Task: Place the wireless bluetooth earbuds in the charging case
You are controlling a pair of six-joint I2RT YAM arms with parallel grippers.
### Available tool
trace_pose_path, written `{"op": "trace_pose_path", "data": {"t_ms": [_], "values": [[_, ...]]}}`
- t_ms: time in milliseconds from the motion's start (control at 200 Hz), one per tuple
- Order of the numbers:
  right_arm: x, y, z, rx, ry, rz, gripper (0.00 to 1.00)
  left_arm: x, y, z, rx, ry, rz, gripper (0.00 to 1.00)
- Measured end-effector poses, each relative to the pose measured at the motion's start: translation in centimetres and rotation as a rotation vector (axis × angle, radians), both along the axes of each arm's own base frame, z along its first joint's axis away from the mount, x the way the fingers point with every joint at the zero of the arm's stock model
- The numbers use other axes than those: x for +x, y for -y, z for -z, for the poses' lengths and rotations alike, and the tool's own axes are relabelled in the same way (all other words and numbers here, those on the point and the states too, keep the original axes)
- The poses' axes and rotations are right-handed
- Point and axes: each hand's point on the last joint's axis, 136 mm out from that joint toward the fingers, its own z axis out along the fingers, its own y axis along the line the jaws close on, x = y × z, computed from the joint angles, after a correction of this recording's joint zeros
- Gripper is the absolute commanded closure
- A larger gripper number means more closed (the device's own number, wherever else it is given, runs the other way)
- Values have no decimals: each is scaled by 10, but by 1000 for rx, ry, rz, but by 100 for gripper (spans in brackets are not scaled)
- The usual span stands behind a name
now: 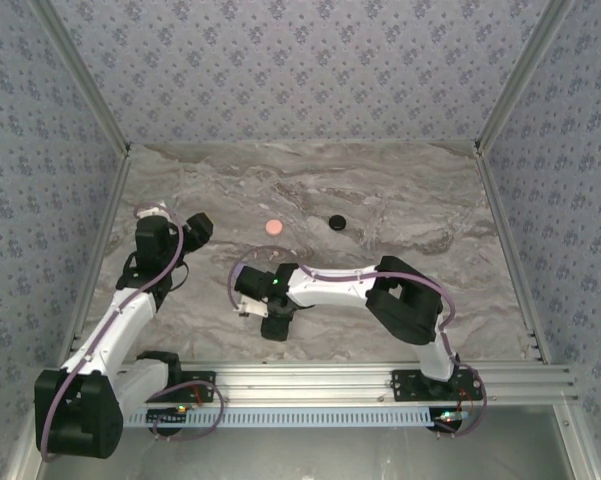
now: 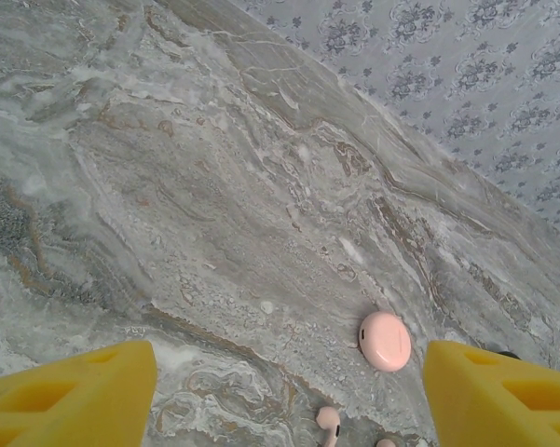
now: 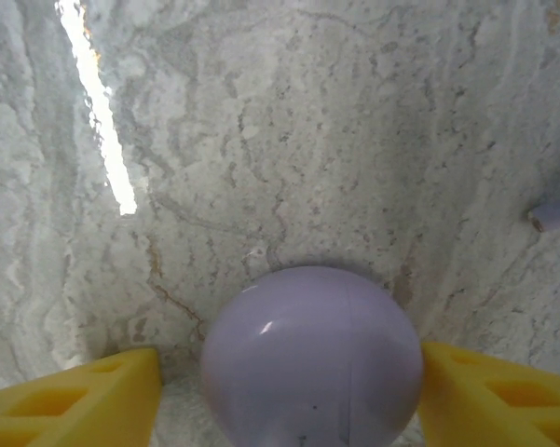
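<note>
we read the coming move as turning on the right gripper (image 3: 289, 363) and the lilac charging case (image 3: 312, 345). the case sits squarely between the yellow fingers (image 3: 75, 400), on the counter (image 3: 307, 140). the jaws stand apart. one finger looks to be touching or just beside the case, while a strip of counter shows between the other finger and the case, so we judge it not yet clamped. the case is round and gives no long axis to line up with, and it looks closed. what we take for the stem of a lilac earbud (image 3: 554, 212) lies on the counter beyond the case, at one edge of the right wrist view, well apart from the fingers.

the left gripper (image 2: 289, 354) is also spread, with nothing between its jaws. ahead of it lies the pink charging case (image 2: 385, 341), which looks closed. nearer the gripper is a pink earbud (image 2: 329, 424), close to that case but not touching it, its stem running roughly toward the gripper. so the right arm is the one placed for the lilac set, and the left arm faces the pink set. both buds that we see lie loose on the counter.
</note>
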Motion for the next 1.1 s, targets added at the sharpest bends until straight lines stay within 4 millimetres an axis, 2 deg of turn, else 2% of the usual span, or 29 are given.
{"op": "trace_pose_path", "data": {"t_ms": [170, 370, 445, 540, 714, 864, 1099], "values": [[3, 0, 0, 7, -3, 12, 48, 0, 0, 0, 0, 0, 2, 26], [19, 6, -4, 34, 23, 50, 49, -1, 5, -1, -14, 0, 27, 27], [27, 13, -14, 56, 41, 73, 49, -1, 9, -1, -25, 2, 49, 27], [40, 19, -41, 127, 87, 102, 50, -3, 17, -3, -44, 0, 89, 28], [68, 30, -118, 336, 224, 146, 50, -2, 40, -21, -101, 22, 208, 30], [87, 52, -176, 501, 367, 176, 51, -9, 79, -47, -163, 58, 379, 32], [104, 82, -234, 667, 554, 195, 51, -38, 143, -95, -244, 142, 673, 32]]}}
